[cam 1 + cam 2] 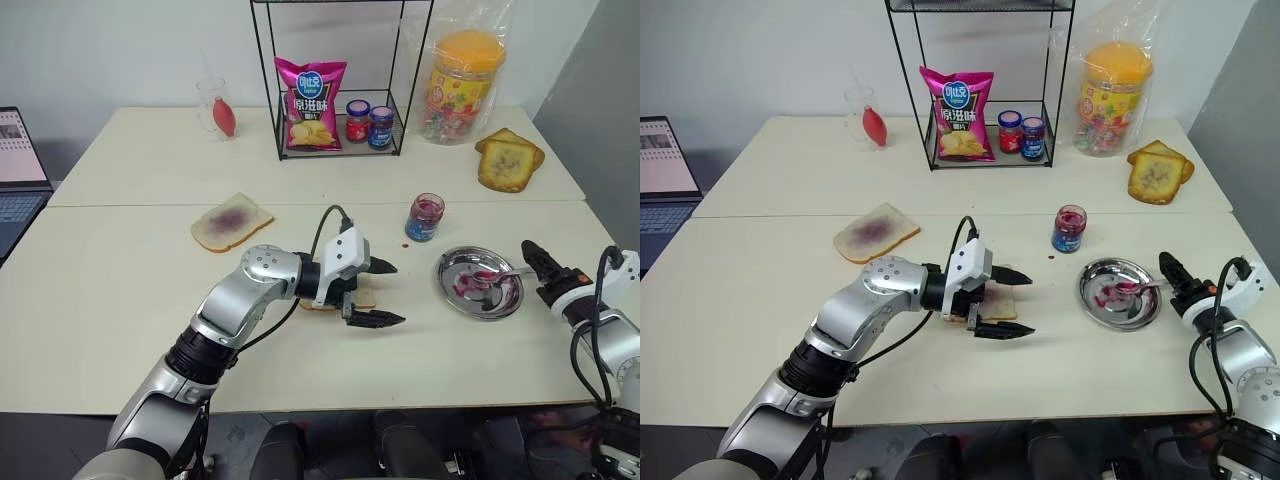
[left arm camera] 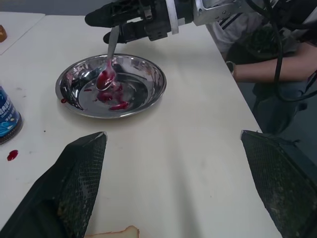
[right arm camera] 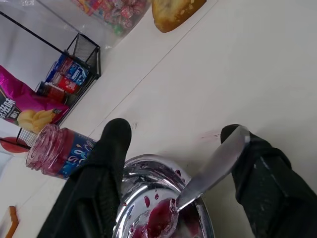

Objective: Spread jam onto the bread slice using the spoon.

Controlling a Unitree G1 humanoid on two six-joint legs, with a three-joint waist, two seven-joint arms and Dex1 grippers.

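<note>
The bread slice (image 1: 366, 297) lies mid-table, mostly hidden under my left gripper (image 1: 396, 294), which hovers over it open and empty; a sliver of crust (image 2: 116, 233) peeks between its fingers. To the right stands a round steel plate (image 1: 450, 265) smeared with dark red jam (image 2: 111, 94). The spoon (image 2: 108, 69) rests with its jam-coated bowl in the plate. Its handle (image 3: 218, 161) leans on one finger of my right gripper (image 3: 176, 129). That gripper sits at the plate's right edge, its fingers standing wide apart and not clamping the handle.
An open jam jar (image 1: 424, 217) stands just left of and behind the plate. Another pale slice with a purple blot (image 1: 231, 222) lies further left. A wire rack (image 1: 340, 150) with a chips bag and two jars, a candy tub (image 1: 462, 85) and toasted slices (image 1: 509, 160) line the back.
</note>
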